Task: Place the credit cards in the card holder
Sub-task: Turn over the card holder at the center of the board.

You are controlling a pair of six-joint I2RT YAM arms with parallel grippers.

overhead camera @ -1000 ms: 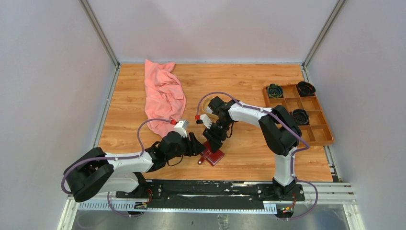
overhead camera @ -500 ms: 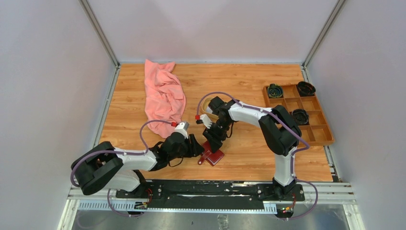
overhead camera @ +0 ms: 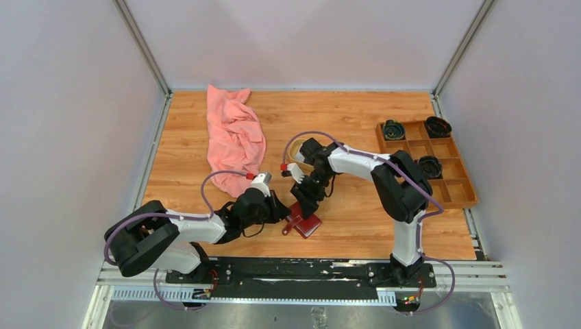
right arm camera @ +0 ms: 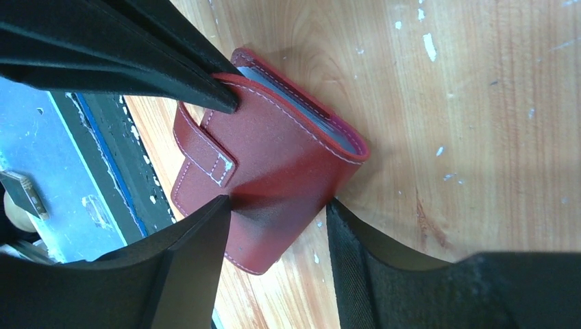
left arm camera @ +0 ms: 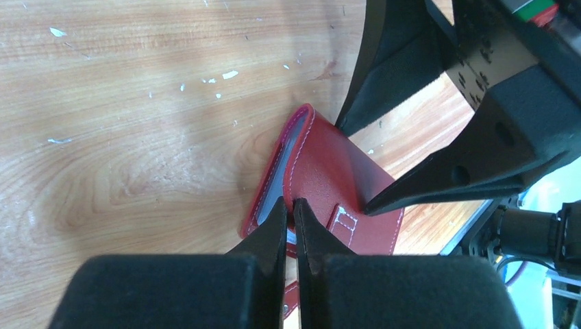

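Two grippers meet at the card holder, which lies folded shut on the wooden table near its front edge, between the arms. The left gripper is clenched tight, its tips touching the holder's stitched edge beside the strap. The right gripper stands spread apart, one finger on the red cover, the other on the wood just beside the fold. A pale grey strip shows inside the fold, perhaps a card or only lining.
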